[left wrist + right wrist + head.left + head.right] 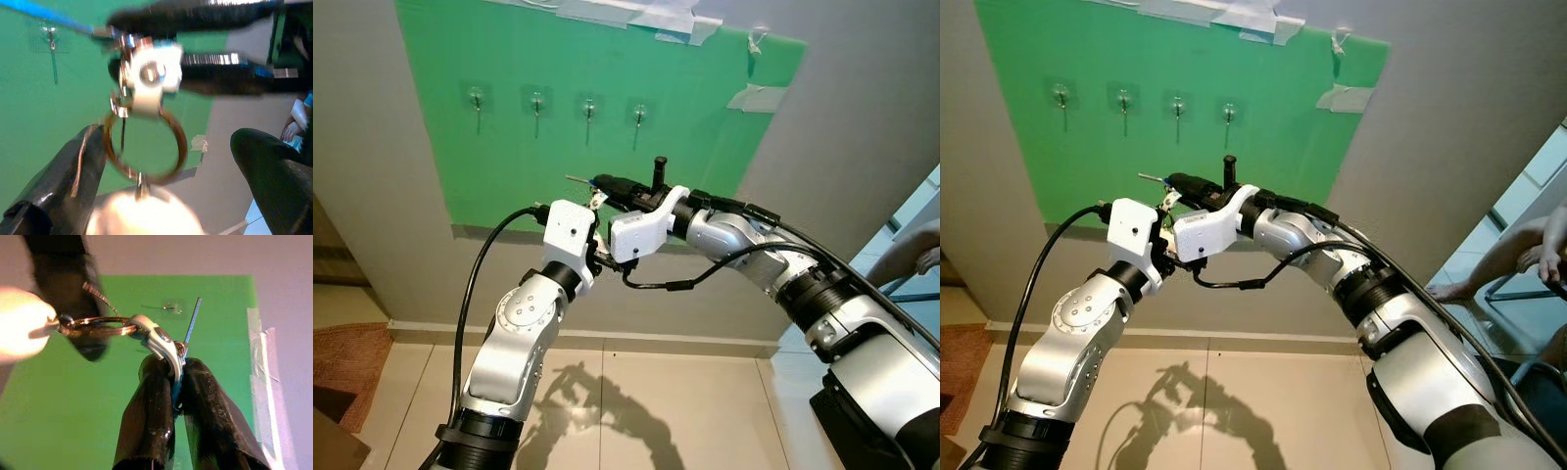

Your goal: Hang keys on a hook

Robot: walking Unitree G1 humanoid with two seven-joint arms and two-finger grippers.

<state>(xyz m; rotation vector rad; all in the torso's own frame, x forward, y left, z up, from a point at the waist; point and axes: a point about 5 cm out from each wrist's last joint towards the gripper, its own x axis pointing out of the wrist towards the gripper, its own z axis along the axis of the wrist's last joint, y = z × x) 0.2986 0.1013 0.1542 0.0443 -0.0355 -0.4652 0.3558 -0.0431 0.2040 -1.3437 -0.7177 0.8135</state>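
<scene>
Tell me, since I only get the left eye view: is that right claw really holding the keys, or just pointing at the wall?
Observer: Holding. In the right wrist view the right gripper is shut on the white clip that carries the key ring.
Operator: And the other claw?
Observer: The left wrist view shows the left gripper open, its fingers wide apart on either side of the ring.
Operator: Is it on a hook yet?
Observer: No. In the right wrist view a clear hook on the green board sits beyond the ring, apart from it.
</scene>
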